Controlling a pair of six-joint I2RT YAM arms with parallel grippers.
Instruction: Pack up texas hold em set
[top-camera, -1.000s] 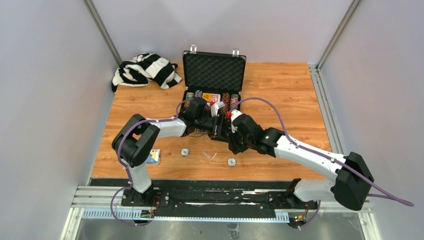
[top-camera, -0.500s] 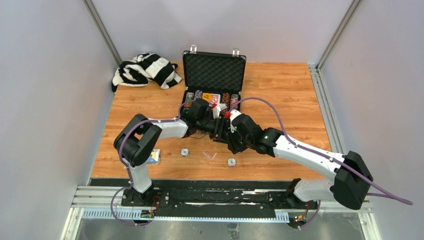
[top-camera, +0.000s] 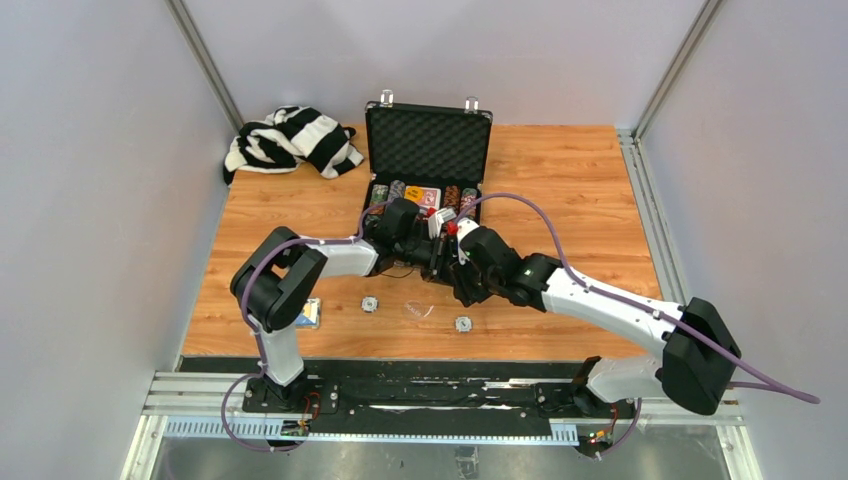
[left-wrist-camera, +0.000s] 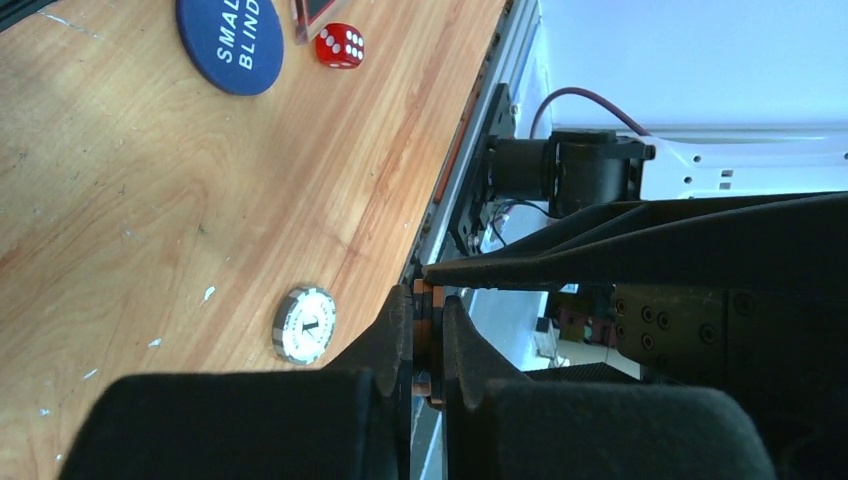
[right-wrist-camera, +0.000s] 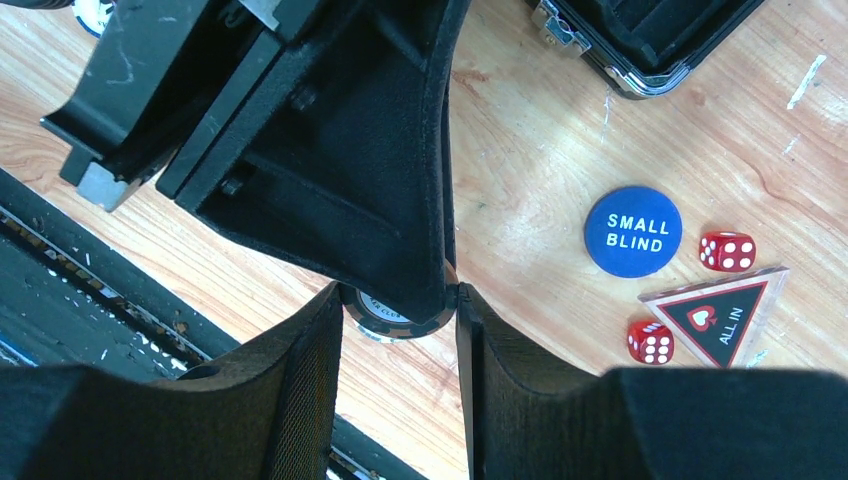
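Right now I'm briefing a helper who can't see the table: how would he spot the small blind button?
Start at the open black briefcase; on the table near its corner lies a cluster of pieces. The small blind button is the round blue disc, beside two red dice and a triangular ALL IN marker.

We see the left gripper (top-camera: 441, 256) and right gripper (top-camera: 447, 262) meet just before the open black foam-lined briefcase (top-camera: 428, 140) at the wooden table's (top-camera: 560, 180) far edge. A crumpled black-and-white striped cloth (top-camera: 290, 140) lies at its far-left corner, and small pale round chips (top-camera: 369, 304) lie towards its near edge.
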